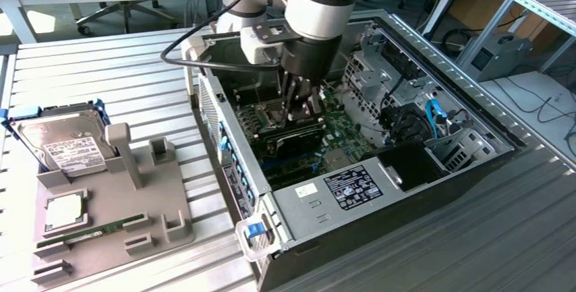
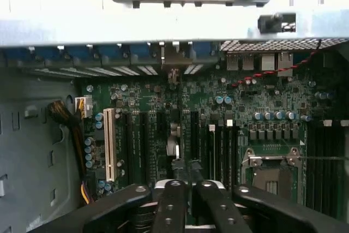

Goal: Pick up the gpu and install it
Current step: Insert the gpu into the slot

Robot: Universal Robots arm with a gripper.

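Slatted grey metal workbench (image 1: pixel 117 83), office desks and chair legs behind. On it lies an open black-and-silver desktop computer case (image 1: pixel 432 197), side panel off, green motherboard (image 1: pixel 347 140) exposed.

The arm's black two-finger gripper (image 1: pixel 301 106) is down inside the case, over the expansion slots. In the wrist view the gripper (image 2: pixel 190 186) has its fingers (image 2: pixel 172 205) drawn close together, only a sliver of a gap between them.

The gpu (image 2: pixel 180 113), a thin flat black rectangular card, runs edge-on as a narrow dark line from below the fingers toward the case's rear wall with its blue slot latches (image 2: pixel 122 53). The fingers are closing just above its upper edge. In the exterior view the gpu (image 1: pixel 290 142) stands as a dark slab directly below the gripper, among the slots; whether it is fully seated cannot be told.

Toward the exterior view's left, well apart from the case, a grey moulded parts holder (image 1: pixel 158 204) carries a silver white-labelled hard drive (image 1: pixel 63 147), a square silver processor chip (image 1: pixel 65 211) and a slim green memory stick (image 1: pixel 94 230).
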